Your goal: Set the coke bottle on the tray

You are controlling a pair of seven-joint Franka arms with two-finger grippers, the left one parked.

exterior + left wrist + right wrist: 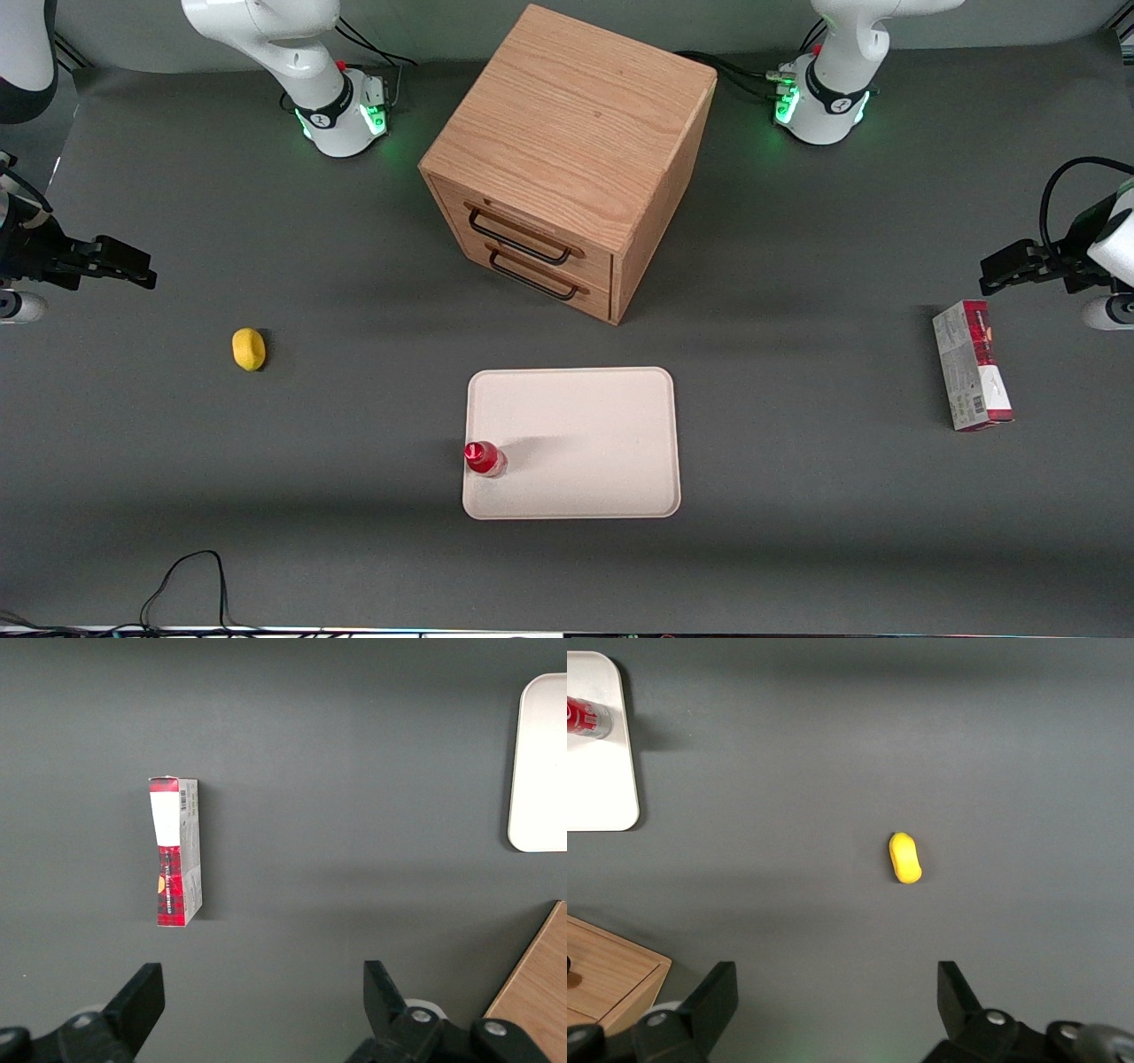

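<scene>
Coke bottle [484, 459] stands upright on the tray [585, 425], right at the rim nearest the working arm's end and about midway along it; judged risk is a slight knock or a shift of the tray tipping it off the edge, since little tray lies between it and the rim. Gripper [833, 1005] is released, fingers spread and holding nothing, parked well away at the working arm's end above bare table near the lemon [249, 349]. Bottle lettering is unreadable here; the red-and-grey carton [973, 364] toward the parked arm's end shows a barcode, print illegible.
</scene>
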